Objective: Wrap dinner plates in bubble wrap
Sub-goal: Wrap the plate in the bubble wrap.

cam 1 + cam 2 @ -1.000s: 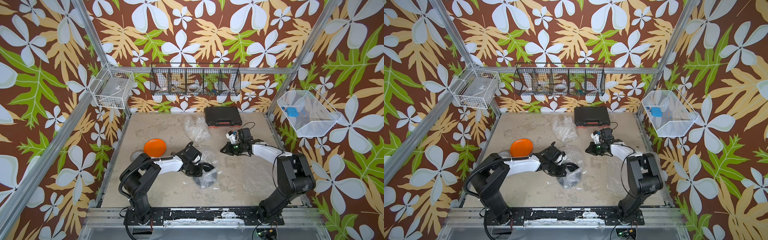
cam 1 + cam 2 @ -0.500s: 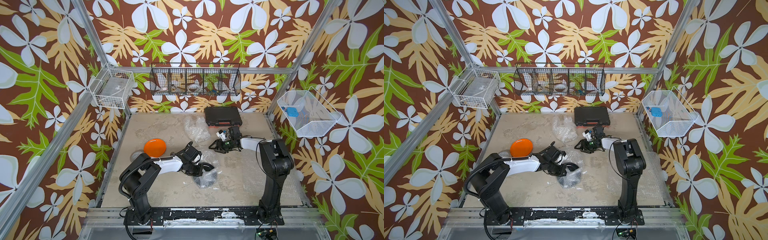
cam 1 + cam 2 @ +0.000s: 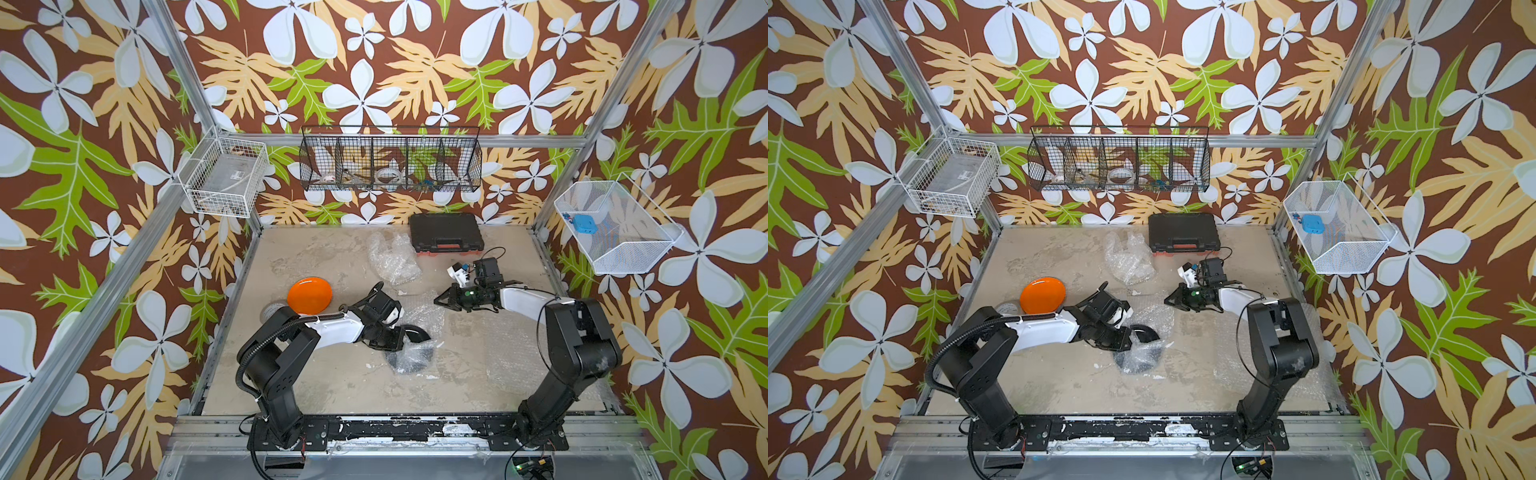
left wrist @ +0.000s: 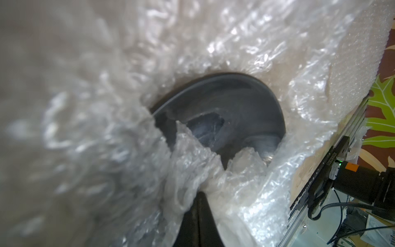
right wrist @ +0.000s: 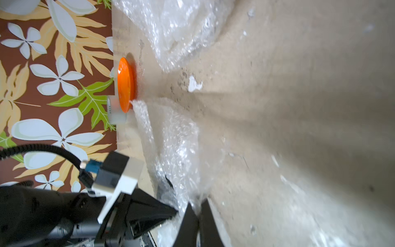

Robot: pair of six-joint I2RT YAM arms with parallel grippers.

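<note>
The round black dinner plate (image 4: 239,102) sits mid-table, half swaddled in clear crinkly bubble wrap (image 3: 419,309) stretched lengthwise between both arms. The left gripper (image 4: 199,193) and the right gripper (image 5: 197,210) each pinch an opposite end, fingers closed tight.

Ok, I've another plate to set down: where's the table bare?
Bare: the back left corner, between the orange plate and the crumpled bubble wrap; and the front strip, between the half-wrapped black plate and the front rail. Crowded: the middle, where the left arm and right arm meet; a flat bubble wrap sheet covers the front right.
</note>
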